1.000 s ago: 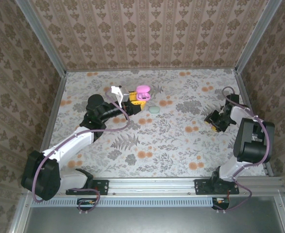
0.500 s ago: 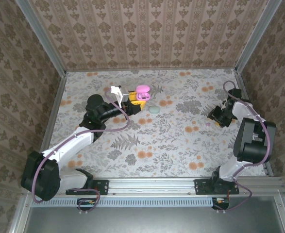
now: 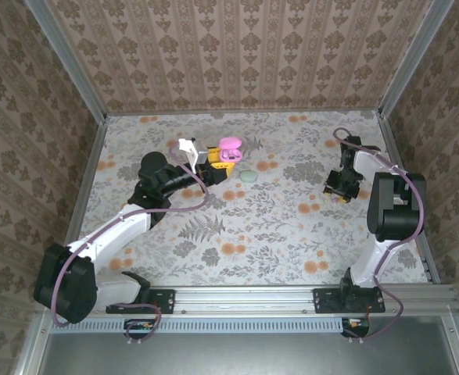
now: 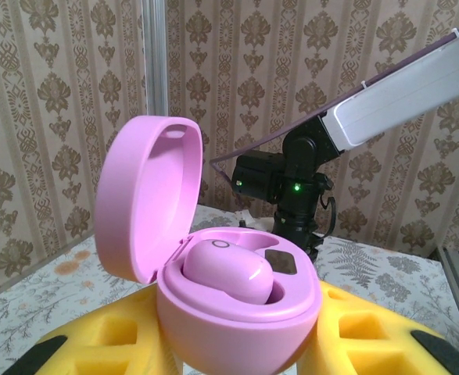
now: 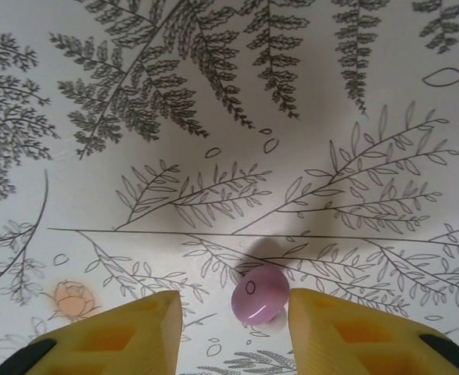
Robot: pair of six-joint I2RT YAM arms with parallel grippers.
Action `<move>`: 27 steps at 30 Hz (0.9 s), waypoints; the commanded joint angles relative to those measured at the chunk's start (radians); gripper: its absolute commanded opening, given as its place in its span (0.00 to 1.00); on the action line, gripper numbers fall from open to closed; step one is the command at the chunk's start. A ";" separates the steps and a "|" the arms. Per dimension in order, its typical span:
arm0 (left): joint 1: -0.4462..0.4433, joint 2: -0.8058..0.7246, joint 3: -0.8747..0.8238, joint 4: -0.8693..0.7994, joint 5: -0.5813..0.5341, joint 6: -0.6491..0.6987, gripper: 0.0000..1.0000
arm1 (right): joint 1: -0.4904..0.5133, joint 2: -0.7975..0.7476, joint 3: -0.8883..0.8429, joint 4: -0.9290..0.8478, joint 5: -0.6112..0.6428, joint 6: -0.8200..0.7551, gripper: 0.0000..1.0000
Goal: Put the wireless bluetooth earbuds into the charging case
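Observation:
A pink charging case (image 4: 237,320) stands with its lid (image 4: 147,195) tipped open, and one pink earbud (image 4: 225,269) lies seated in it. My left gripper (image 4: 237,348) is shut on the case's body, holding it above the table at the back middle (image 3: 229,148). A second pink earbud (image 5: 259,294) lies loose on the table at the right. My right gripper (image 5: 235,312) hangs over it, open, its yellow fingers (image 5: 147,328) on either side. The earbud sits close to the right-hand finger, with a gap on its left.
A pale green oval object (image 3: 249,176) lies on the floral table just right of the case. The right arm (image 3: 370,168) reaches along the right wall. Metal rails (image 3: 96,168) and patterned walls bound the table.
My right gripper has swung left and toward the back, and its jaws have narrowed a little. The left arm and the case have not moved.

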 commanded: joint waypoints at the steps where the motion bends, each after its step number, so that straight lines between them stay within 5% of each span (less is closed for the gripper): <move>1: 0.008 -0.036 0.024 -0.009 -0.004 0.024 0.26 | 0.006 0.015 0.031 -0.061 0.087 0.029 0.43; 27: 0.014 -0.036 0.018 -0.006 -0.002 0.023 0.26 | 0.019 0.084 0.057 -0.080 0.063 -0.003 0.34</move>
